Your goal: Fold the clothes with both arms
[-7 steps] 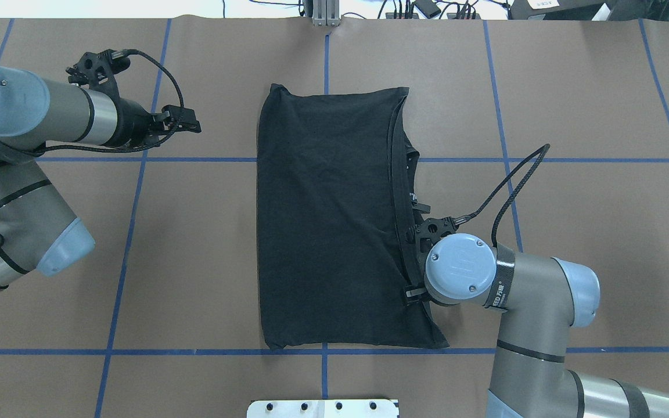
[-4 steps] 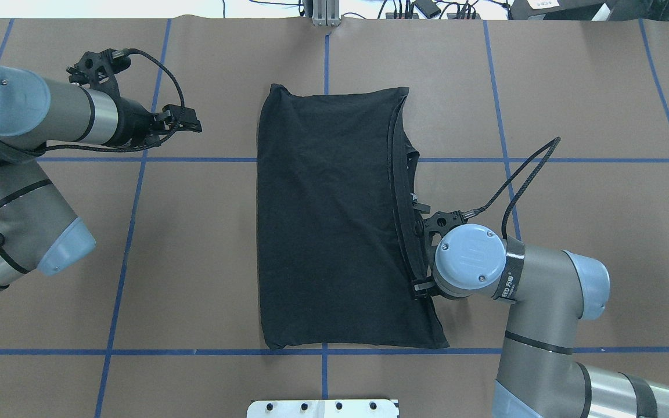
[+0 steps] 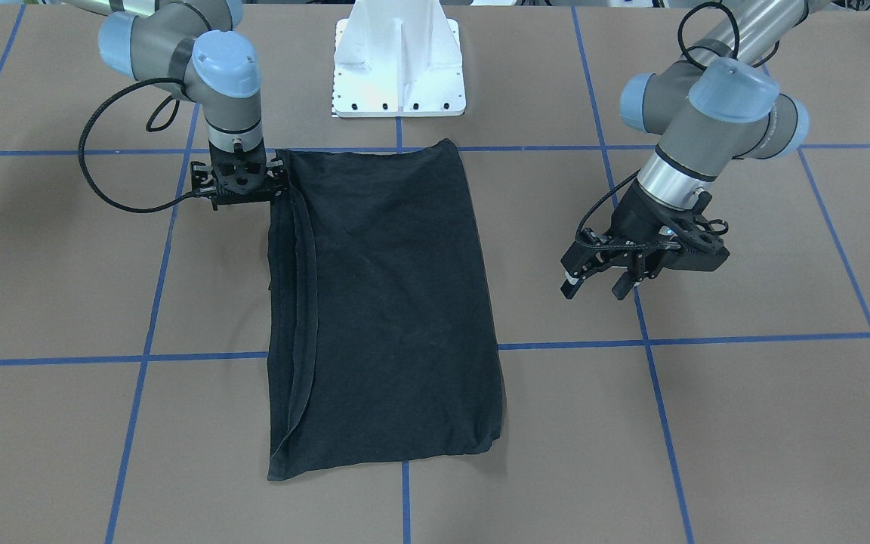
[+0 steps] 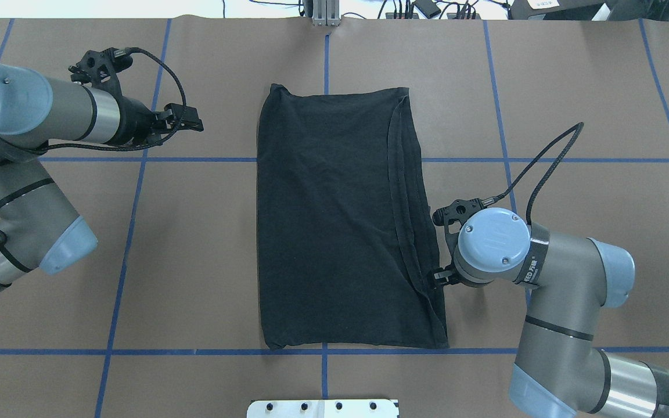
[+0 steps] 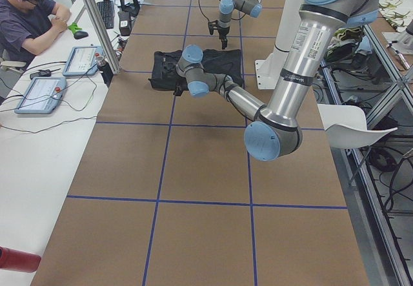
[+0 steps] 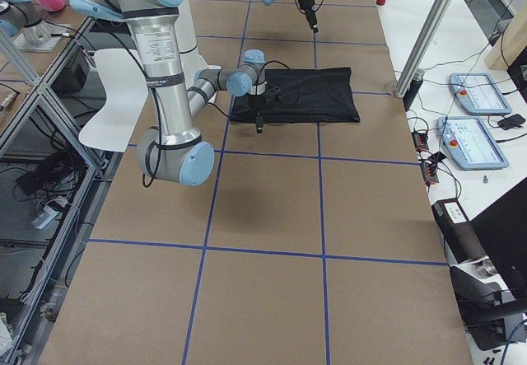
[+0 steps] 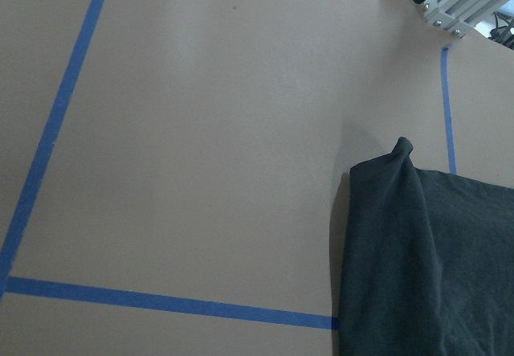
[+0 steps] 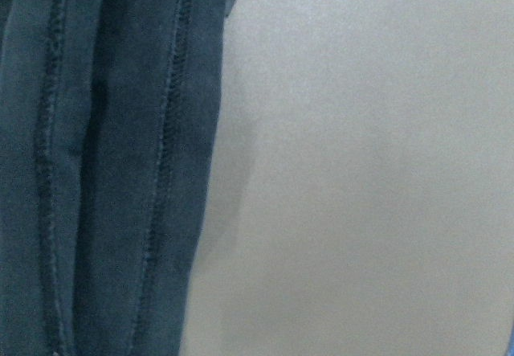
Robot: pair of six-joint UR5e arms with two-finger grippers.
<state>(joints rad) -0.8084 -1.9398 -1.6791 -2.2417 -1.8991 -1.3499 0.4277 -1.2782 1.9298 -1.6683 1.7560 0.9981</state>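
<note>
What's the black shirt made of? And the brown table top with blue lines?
The black shirt looks like soft, matte fabric, probably cotton: it wrinkles, and stitched hems show. The brown table cover looks like matte paper or board; the blue lines look like tape.

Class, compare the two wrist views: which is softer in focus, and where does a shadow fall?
Right wrist view: softest, hem stitching of the T-shirt slightly blurred, faint shadow on the table along its edge; left wrist view: sharper, blue tape line crisp, dim shadow beside the cloth's edge.
</note>
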